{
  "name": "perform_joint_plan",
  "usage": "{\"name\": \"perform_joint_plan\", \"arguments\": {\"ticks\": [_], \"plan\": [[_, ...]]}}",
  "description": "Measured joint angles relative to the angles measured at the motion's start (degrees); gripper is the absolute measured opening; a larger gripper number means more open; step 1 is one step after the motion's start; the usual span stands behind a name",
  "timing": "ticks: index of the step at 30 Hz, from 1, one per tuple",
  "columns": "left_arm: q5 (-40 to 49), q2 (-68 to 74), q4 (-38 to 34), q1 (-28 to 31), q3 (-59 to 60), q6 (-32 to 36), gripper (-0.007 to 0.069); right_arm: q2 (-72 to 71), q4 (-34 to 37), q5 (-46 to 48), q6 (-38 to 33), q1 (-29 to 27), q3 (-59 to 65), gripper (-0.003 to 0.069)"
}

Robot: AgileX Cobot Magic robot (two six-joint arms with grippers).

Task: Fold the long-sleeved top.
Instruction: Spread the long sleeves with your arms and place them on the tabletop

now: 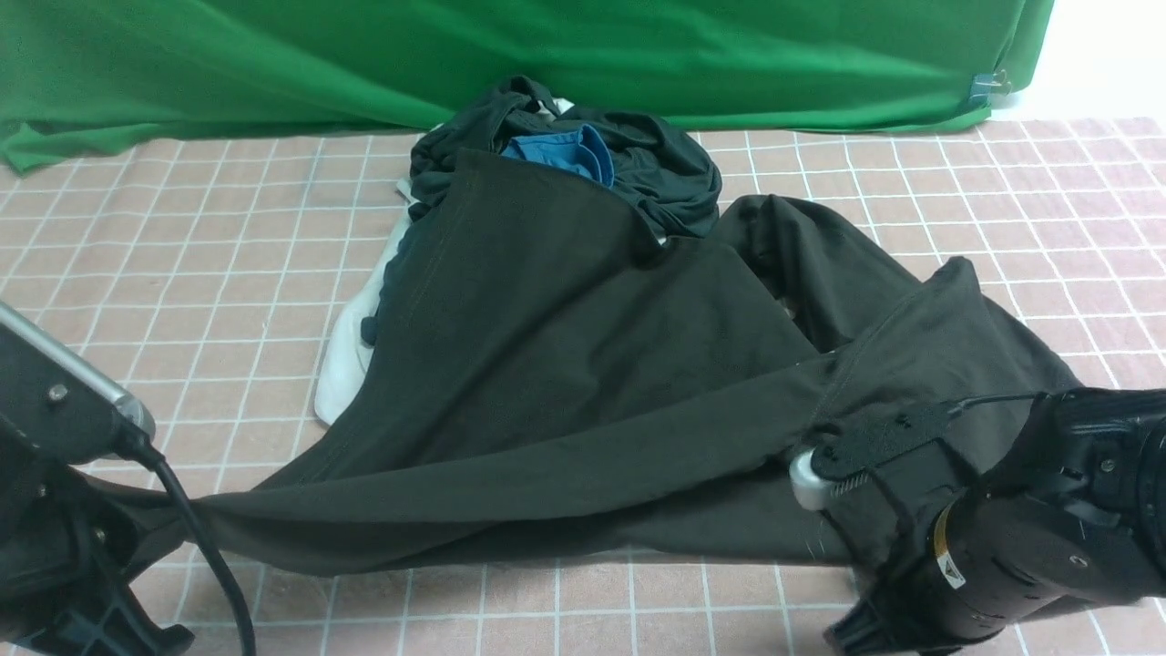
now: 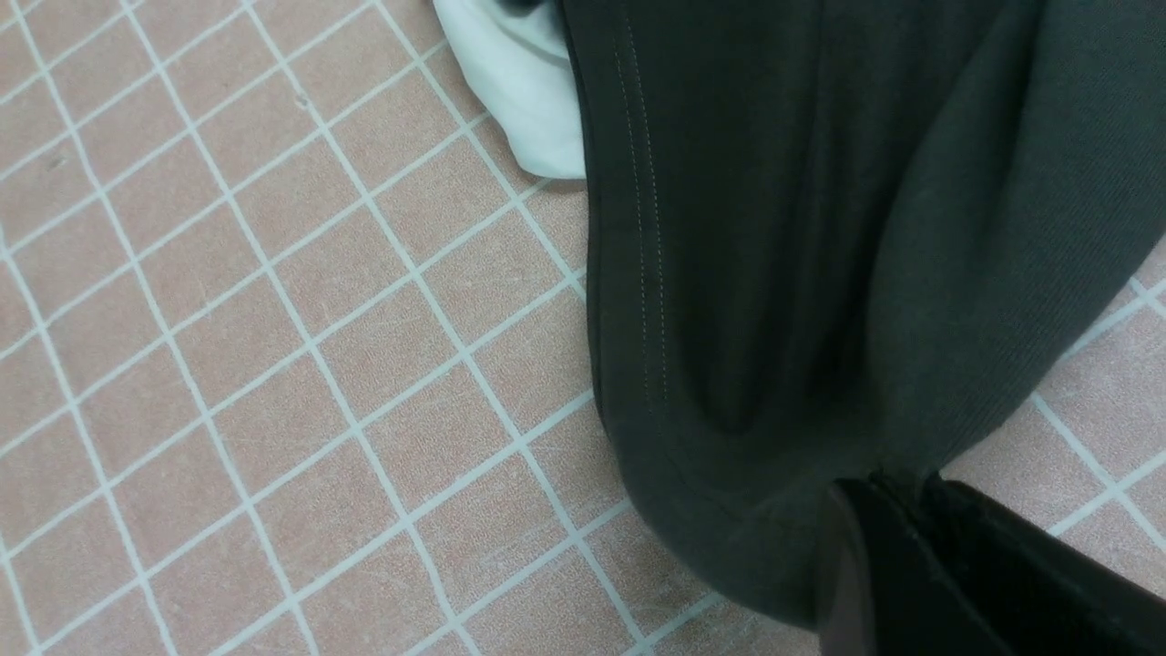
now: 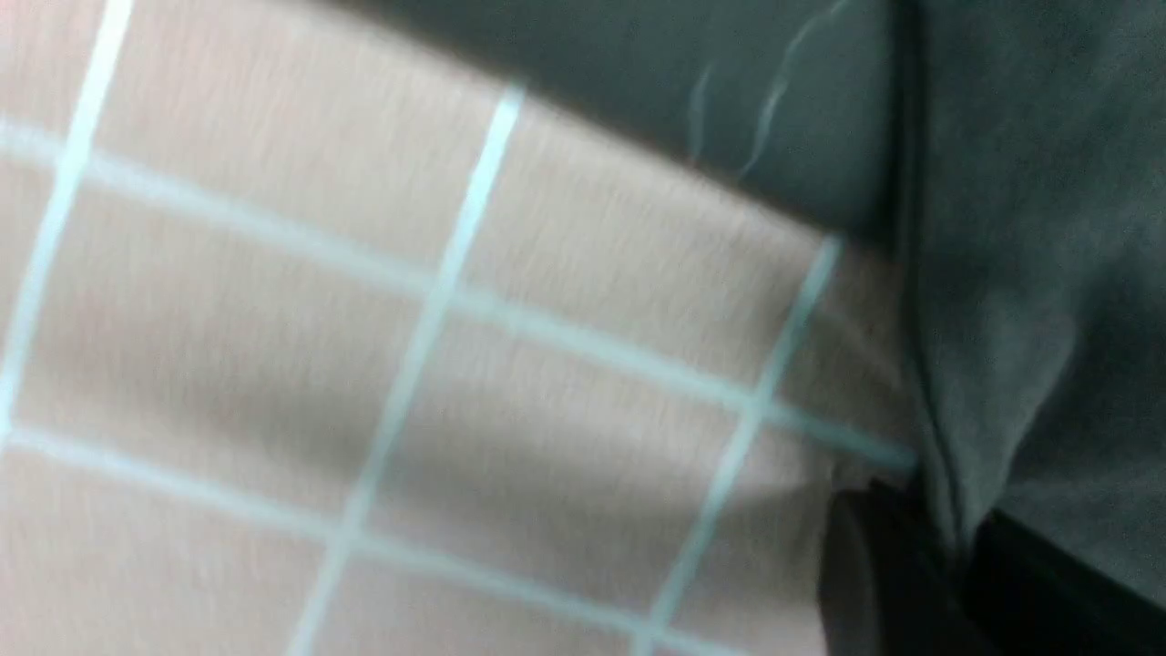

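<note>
The long-sleeved top (image 1: pixel 565 364) lies spread over the middle of the checked table, black and creased, with part of a thin white print showing. Its near hem is stretched between my two arms. At the near left, my left gripper (image 1: pixel 137 538) is shut on a corner of the fabric. In the left wrist view the top (image 2: pixel 820 228) bunches into the closed left gripper (image 2: pixel 897 483). At the near right, my right gripper (image 1: pixel 852 556) is down on the hem. The right wrist view shows the right gripper (image 3: pixel 947 528) closing on a fold of the top (image 3: pixel 1029 228) just above the table.
Behind the top lies a heap of other clothes: a smaller dark garment (image 1: pixel 656 173), a blue T-shirt (image 1: pixel 565 150) and a white cloth (image 1: pixel 351 355) poking out at the left. A green backdrop (image 1: pixel 547 55) closes off the far edge. Pink checked tablecloth (image 1: pixel 182 273) shows on both sides.
</note>
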Motion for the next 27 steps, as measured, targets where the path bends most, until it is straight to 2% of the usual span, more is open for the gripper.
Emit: {"name": "perform_joint_plan", "arguments": {"ticks": [4, 8, 11, 12, 14, 18, 21, 22, 25, 27], "plan": [[0.15, 0.00, 0.05, 0.00, 0.00, 0.00, 0.0032, -4.52, 0.82, 6.36, -4.62, 0.00, -1.11, 0.0048], [0.15, 0.00, 0.17, 0.00, 0.00, -0.06, 0.0032, -12.90, 1.17, 11.63, -6.29, 0.00, -2.68, 0.0048], [0.15, 0.00, 0.17, 0.00, 0.00, 0.00, 0.0034, -19.76, 2.76, 19.38, -8.08, 0.00, -4.35, 0.0047], [0.15, 0.00, 0.20, 0.00, 0.00, 0.00, 0.0034, -23.45, 4.23, 24.15, -9.31, 0.00, -4.71, 0.0047], [0.15, -0.05, 0.35, 0.00, 0.00, 0.12, 0.0034, -28.30, 7.47, 27.68, -10.98, 0.00, -4.39, 0.0047], [0.31, -0.34, 0.37, 0.00, -0.14, 0.17, 0.0033, -33.85, 13.92, 29.24, -12.04, 0.71, -3.28, 0.0046], [2.31, -1.84, 1.08, 0.00, -1.74, 0.17, 0.0033, -38.11, 20.31, 29.91, -11.85, 4.81, -0.81, 0.0046], [2.62, -2.45, 1.24, 0.00, -2.15, 0.17, 0.0033, -38.52, 20.31, 30.04, -11.70, 5.71, -0.48, 0.0046], [2.31, -3.62, 1.65, 0.00, -2.93, 0.17, 0.0033, -39.37, 14.12, 29.68, -7.65, 8.70, -0.22, 0.0046], [1.16, -4.07, 1.65, 0.00, -2.99, 0.17, 0.0033, -39.42, 2.09, 28.90, -1.22, 9.62, -0.04, 0.0046]]}}
